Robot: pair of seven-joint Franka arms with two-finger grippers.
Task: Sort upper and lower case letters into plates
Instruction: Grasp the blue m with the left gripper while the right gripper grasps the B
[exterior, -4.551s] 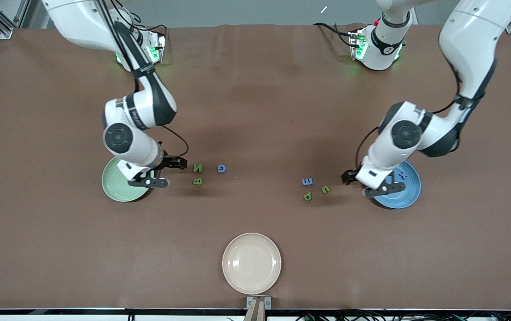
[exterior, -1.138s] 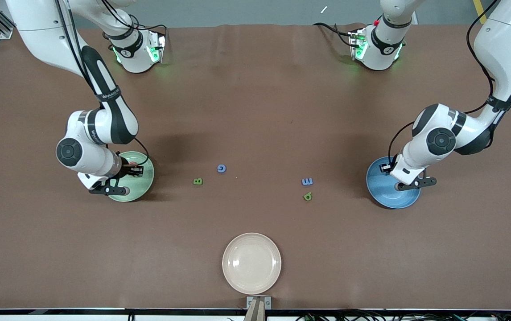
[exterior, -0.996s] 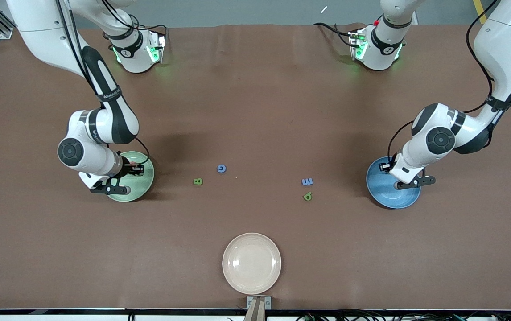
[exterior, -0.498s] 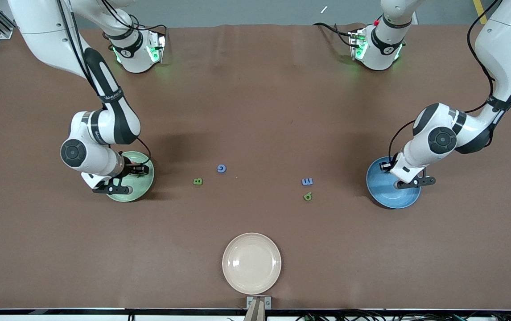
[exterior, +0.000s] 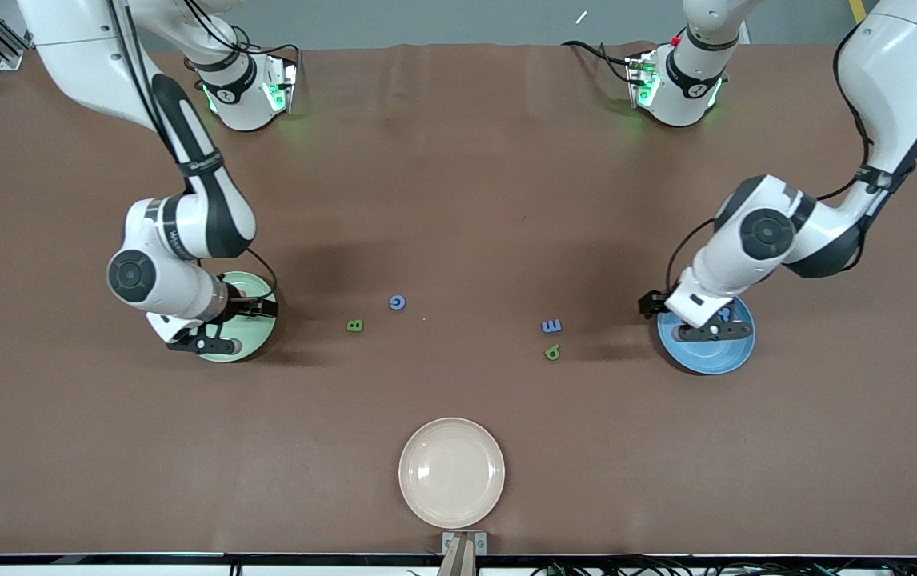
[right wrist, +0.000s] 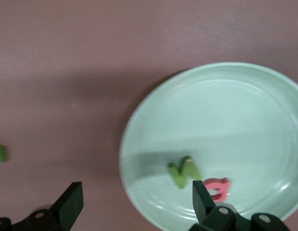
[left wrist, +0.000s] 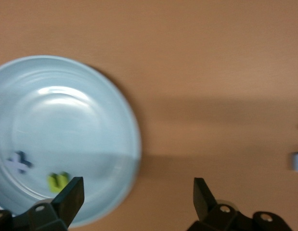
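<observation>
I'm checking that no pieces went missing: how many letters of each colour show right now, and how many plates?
Green letters: 4
Blue letters: 3
Red letters: 1
Plates: 3
Total: 11

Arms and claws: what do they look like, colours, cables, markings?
Both arms are glossy white with black joint bands and round dark grey joint caps. Black cables loop down to each wrist. The bases glow green. The left claw and right claw have black fingers on dark bodies.
</observation>
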